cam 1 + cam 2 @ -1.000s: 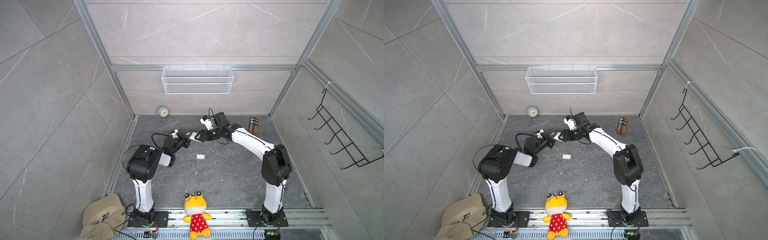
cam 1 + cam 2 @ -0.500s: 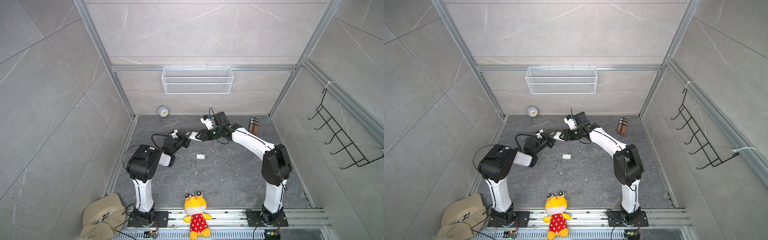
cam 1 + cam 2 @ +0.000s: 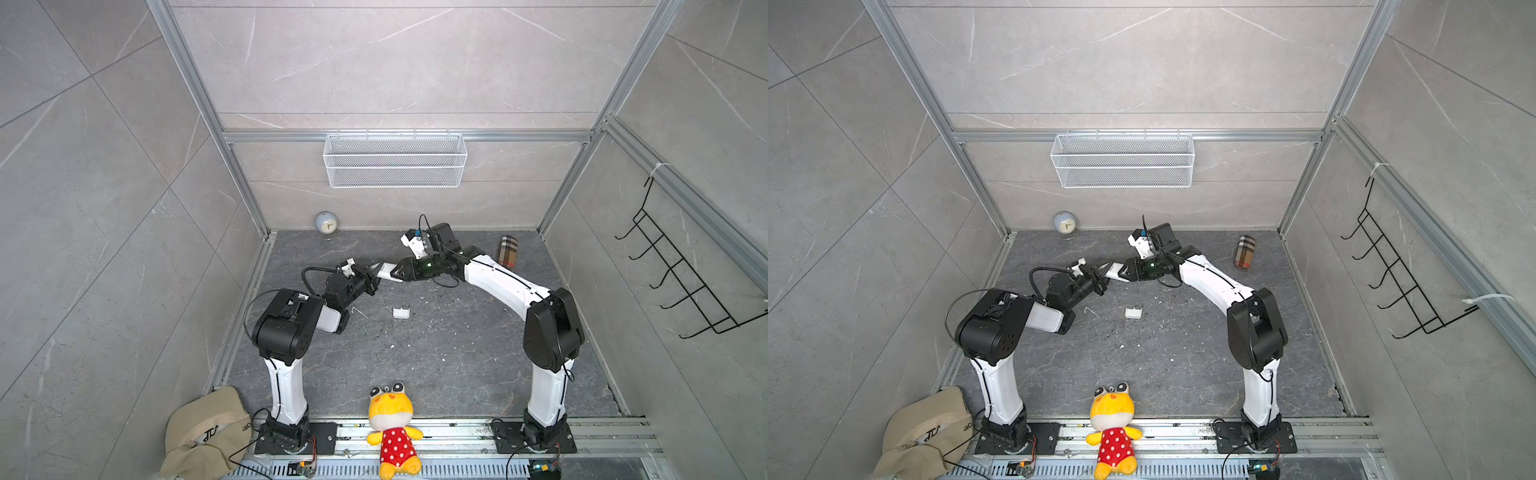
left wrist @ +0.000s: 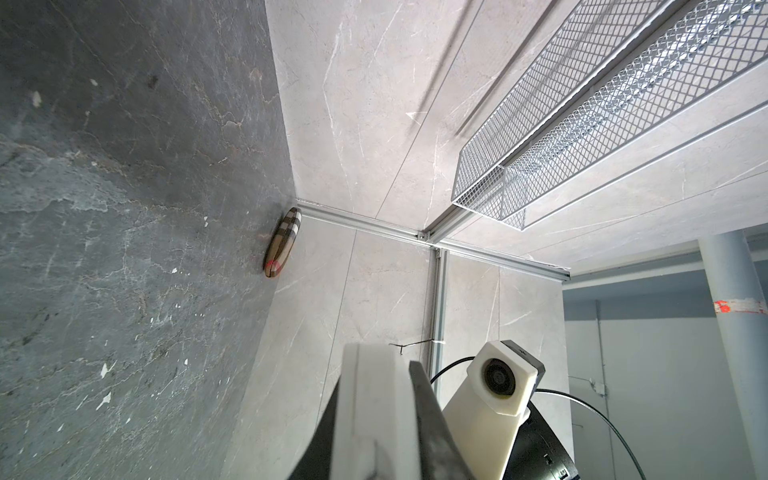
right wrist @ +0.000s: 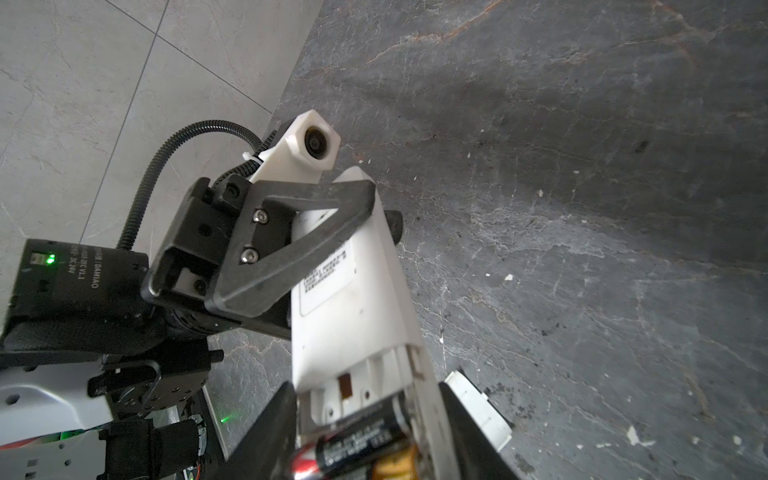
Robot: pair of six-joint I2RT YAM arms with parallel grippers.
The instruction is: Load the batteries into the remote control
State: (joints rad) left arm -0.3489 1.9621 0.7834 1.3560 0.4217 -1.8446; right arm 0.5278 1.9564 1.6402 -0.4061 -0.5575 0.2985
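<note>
The white remote control (image 3: 386, 271) (image 3: 1115, 272) hangs above the floor between both arms, its plain back facing the right wrist camera. My left gripper (image 3: 376, 270) (image 4: 376, 386) is shut on one end of the remote control (image 4: 374, 415). My right gripper (image 3: 399, 272) (image 5: 365, 388) is partly open around the other end, its jaws at both sides of the open battery compartment. One dark battery (image 5: 361, 440) lies slantwise in that compartment. Red and gold parts show under it, and I cannot tell what they are.
The small white cover piece (image 3: 401, 312) (image 5: 478, 411) lies on the dark floor below the grippers. A clock (image 3: 326, 223) and a plaid case (image 3: 508, 252) sit near the back wall, the clock under a wire basket (image 3: 395, 160) and the case to the right of it. A plush toy (image 3: 392, 424) and cap (image 3: 203, 432) lie in front.
The right gripper's jaws have narrowed around the remote's open end. Both arms stay about where they were.
</note>
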